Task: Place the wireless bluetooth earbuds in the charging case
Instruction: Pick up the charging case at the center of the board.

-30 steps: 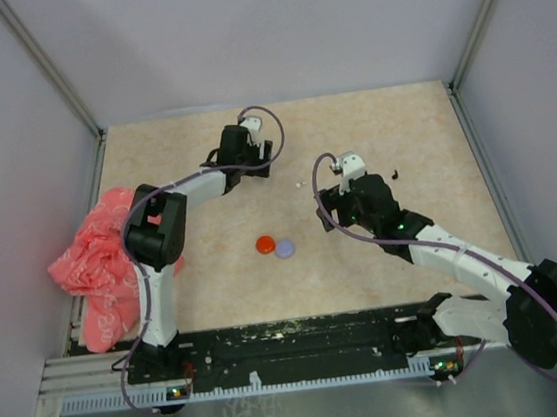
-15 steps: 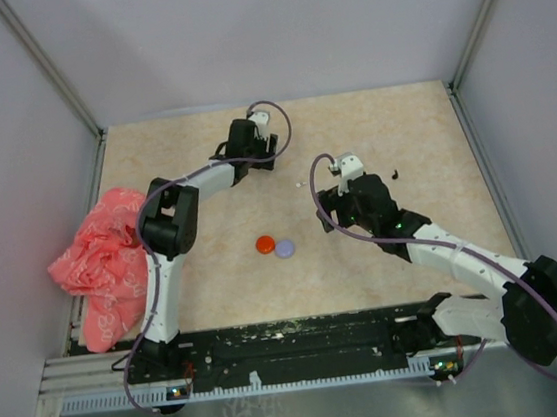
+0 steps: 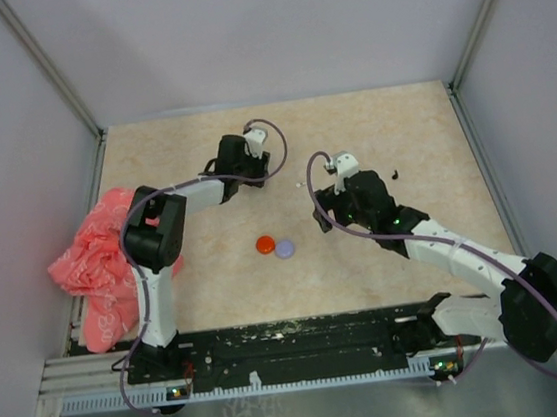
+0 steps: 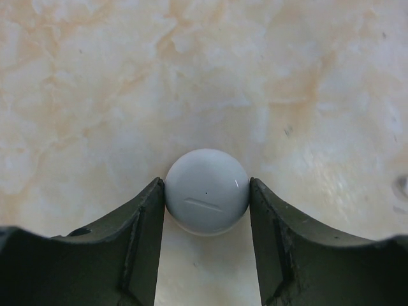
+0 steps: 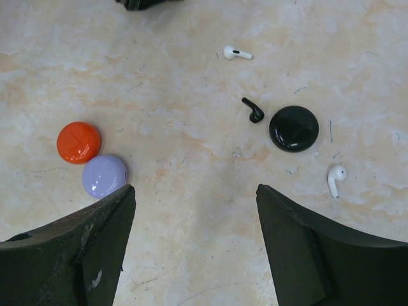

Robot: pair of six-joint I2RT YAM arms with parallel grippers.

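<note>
on the beige table [image 3: 400,124] the left gripper [image 4: 207,186] is pinching the white case [image 4: 207,194] squarely, while the gaping right gripper [image 5: 194,194] is hovering nearer the white earbuds [image 5: 335,180].

Beige marbled tabletop [image 3: 400,124] fills the middle, cream with tan veins, and up close it shows fine dark scratches. A plain, pale lilac-grey back wall [image 3: 268,28] rises behind it. The left wall [image 3: 0,150] and right wall [image 3: 547,87] close in on either side. An aluminium left post [image 3: 46,64] and right post [image 3: 482,14] slant up from the far corners. A black rail [image 3: 303,338] runs along the near edge, with a grey metal ledge [image 3: 312,416] below it. The light is soft and even, shadows faint.
</note>
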